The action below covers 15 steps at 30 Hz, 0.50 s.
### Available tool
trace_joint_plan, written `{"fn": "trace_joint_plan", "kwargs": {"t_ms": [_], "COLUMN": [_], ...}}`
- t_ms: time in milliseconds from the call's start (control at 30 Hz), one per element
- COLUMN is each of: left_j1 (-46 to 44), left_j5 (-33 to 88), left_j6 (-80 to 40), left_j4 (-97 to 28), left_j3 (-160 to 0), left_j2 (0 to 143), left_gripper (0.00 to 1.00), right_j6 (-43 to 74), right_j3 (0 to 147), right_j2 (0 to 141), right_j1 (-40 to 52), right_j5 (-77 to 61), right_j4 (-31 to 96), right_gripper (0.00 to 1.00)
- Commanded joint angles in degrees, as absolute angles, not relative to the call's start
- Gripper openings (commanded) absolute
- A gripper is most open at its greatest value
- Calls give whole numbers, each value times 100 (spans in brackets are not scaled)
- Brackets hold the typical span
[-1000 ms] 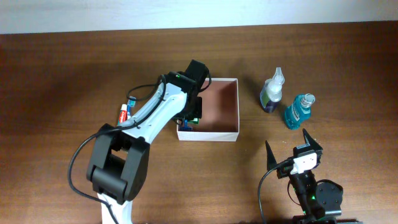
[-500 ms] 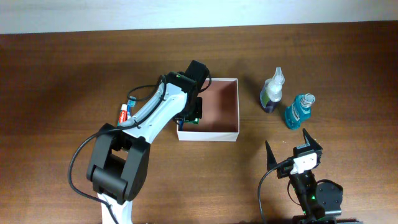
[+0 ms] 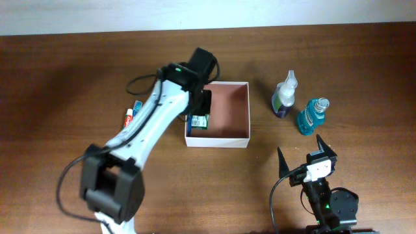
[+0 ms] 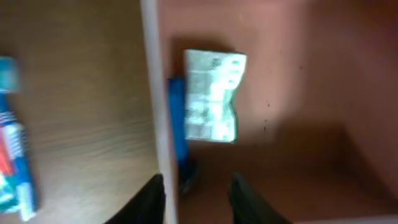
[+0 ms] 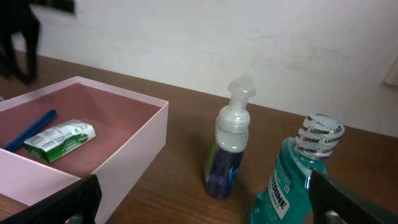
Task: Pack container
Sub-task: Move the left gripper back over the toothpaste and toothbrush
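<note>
The overhead view looks straight down on the table (image 3: 65, 78) from high up, with the container (image 3: 231, 107) near mid-frame. The left wrist view hangs close above the container's left wall (image 4: 151, 93) and faces down into it. The right wrist view sits low, near and to the right of the container (image 5: 134, 155), looking level across it. All three views share the container's inside and the green packet (image 3: 198, 121) there.

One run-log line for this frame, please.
left gripper: open, above left wall of container | inside: green packet, blue stick | outside: toothpaste tube, purple bottle, teal mouthwash | right gripper: open, empty
</note>
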<state>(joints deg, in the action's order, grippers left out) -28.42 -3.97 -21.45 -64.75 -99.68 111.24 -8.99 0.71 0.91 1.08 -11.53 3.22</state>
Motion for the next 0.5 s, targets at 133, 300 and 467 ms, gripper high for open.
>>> {"fn": "trace_joint_plan", "kwargs": {"t_ms": [133,300,467], "left_j1": [-2147,-1653,-1216], "left_j5": [-1157,-1160,-1090], "left_j6": [-1605,-980,-325], "left_j4": [-7356,-7623,-7640], "left_j3": [-10099,-10055,-9913], "left_j2": [10527,10530,10530], "left_gripper": [46,61,67], "right_j6": [-878,-878,-878], "right_j3": [32,32,32], "right_j2": [51,51,51], "right_j1": [62,62,62], "right_j5": [-1140,-1140,-1140], "right_j4": [327,327,327], "right_gripper": [99,98,98]}}
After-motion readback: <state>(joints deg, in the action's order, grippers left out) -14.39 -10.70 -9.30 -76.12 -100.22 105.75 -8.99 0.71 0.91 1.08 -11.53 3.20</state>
